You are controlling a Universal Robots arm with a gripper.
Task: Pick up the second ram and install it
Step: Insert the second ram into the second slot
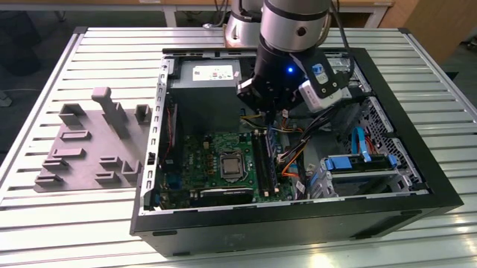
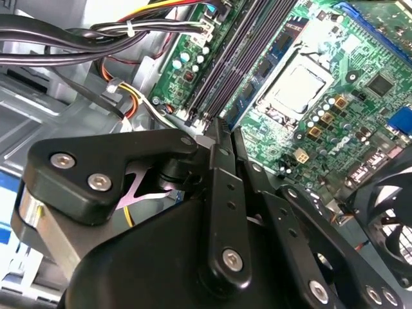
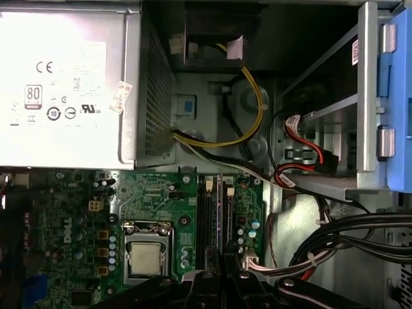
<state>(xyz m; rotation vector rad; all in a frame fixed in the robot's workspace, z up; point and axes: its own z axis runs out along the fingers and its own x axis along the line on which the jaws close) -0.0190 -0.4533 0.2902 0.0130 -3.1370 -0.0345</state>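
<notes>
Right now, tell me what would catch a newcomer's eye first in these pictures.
First comes the open computer case on the slatted metal table, with the robot arm reaching down into it. Inside, the green motherboard lies in plain sight, and in the second wrist view the gripper hangs just above its long memory slots. On the exterior view's left lies a grey moulded tray.

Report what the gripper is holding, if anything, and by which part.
It looks to be holding a memory stick by one end: the gripper hangs right over the black memory slots, and the blue stick shows at its tip.
</notes>
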